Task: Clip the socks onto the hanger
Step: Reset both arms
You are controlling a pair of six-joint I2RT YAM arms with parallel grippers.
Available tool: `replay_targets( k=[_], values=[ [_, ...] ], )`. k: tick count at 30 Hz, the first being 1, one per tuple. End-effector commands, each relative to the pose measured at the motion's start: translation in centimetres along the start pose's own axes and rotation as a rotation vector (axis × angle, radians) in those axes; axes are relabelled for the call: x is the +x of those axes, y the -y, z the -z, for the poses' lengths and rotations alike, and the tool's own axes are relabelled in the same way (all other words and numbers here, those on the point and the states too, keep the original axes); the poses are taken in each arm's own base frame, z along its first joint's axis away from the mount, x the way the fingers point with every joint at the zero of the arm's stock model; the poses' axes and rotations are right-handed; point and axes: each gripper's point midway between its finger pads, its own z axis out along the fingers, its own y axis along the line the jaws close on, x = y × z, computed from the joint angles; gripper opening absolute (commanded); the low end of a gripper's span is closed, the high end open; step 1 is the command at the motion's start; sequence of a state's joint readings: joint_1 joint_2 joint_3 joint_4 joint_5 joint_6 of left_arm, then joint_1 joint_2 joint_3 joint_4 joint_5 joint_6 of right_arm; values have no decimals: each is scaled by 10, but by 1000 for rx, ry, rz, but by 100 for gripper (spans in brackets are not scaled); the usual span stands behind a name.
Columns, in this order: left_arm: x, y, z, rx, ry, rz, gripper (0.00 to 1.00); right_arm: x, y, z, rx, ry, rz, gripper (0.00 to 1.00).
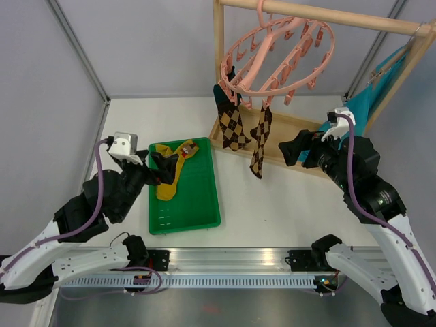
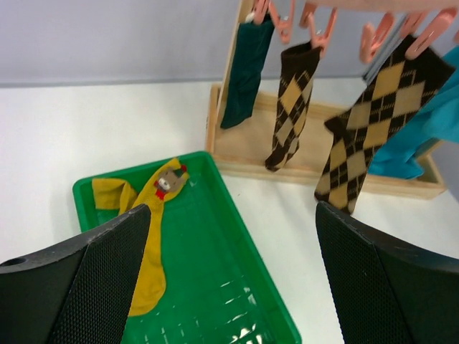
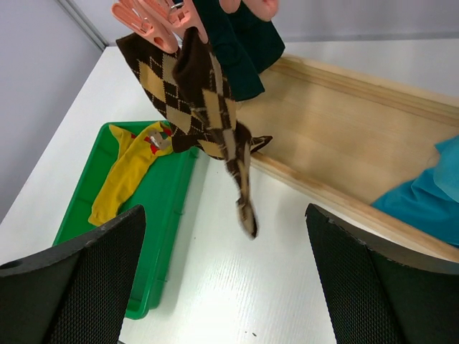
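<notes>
The pink hanger (image 1: 259,89) hangs from the wooden rack's top bar. Clipped to it are two brown argyle socks (image 1: 234,127) (image 1: 261,141) and a dark teal sock (image 2: 247,68). A mustard yellow sock (image 1: 174,174) with a small figure on it lies in the green tray (image 1: 204,204). My left gripper (image 1: 161,170) hovers open over the tray, its view showing the yellow sock (image 2: 150,236) beside the left finger. My right gripper (image 1: 290,151) stands open to the right of the hanging argyle socks (image 3: 215,107), with the toe of one sock in view between its fingers (image 3: 79,287).
The wooden rack's base (image 1: 300,134) lies behind the hanging socks, its upright post (image 1: 219,41) at the left. A turquoise cloth (image 1: 378,85) drapes over the rack's right side. Grey walls close off the table's back and sides.
</notes>
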State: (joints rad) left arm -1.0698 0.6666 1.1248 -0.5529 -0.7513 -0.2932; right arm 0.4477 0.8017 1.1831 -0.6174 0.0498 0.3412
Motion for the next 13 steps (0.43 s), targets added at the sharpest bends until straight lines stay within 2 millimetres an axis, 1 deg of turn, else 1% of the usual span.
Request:
replay_targets(
  k=[1,4,7,11,13],
  values=[
    [25,-9,0,-42,-65,-20,100,-18,-4,4,-17,65,12,98],
    [31,-5,-3,-34,-79,-21,100,-16,-6,2,-28,58,8,98],
    [31,-3,-4,-28,-80,-20,100,-15,-7,2,-34,62,8,98],
    [31,-2,-4,-18,-81,-21,100,-10,-2,1,-17,55,9,98],
    [31,-1,-4,-15,-81,-24,100,-11,-1,2,-12,68,6,98]
  ],
)
